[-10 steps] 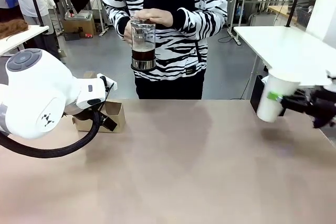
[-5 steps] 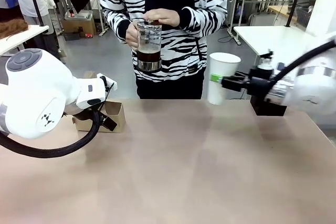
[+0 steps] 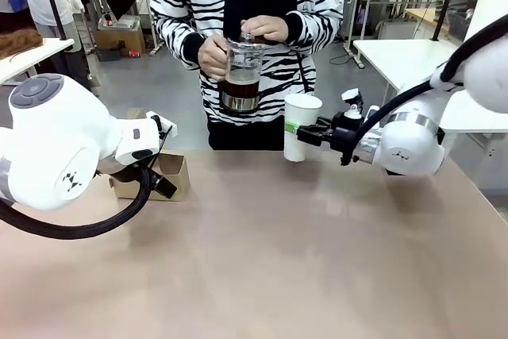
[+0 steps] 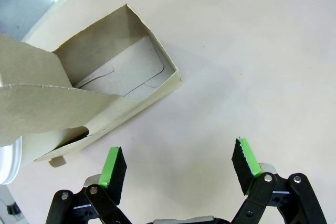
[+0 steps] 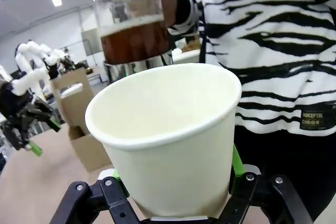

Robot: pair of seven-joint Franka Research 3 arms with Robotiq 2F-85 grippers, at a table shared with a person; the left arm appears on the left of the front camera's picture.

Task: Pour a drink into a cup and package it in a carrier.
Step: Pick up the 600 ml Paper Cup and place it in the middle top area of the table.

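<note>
Your right pincer (image 3: 298, 131) is clamping a tall plain white paper cup (image 3: 302, 117) between its green pads, holding it upright and mouth-up just over the far edge of the tan tabletop (image 3: 262, 260). Across from you, a person in a zebra-striped top is holding a clear handled pitcher (image 3: 240, 69) in both hands, one hand (image 3: 213, 57) at its side and the other hand (image 3: 266, 29) on its lid. The dark brown drink (image 3: 239, 87) is sitting in the pitcher's lower part, just beside the cup and higher, not touching it. Your left pincer (image 4: 178, 166) is hanging wide open and gripping nothing over bare tabletop. It is hovering beside the low brown cardboard carrier (image 4: 121, 82), which is resting at the tabletop's far left.
</note>
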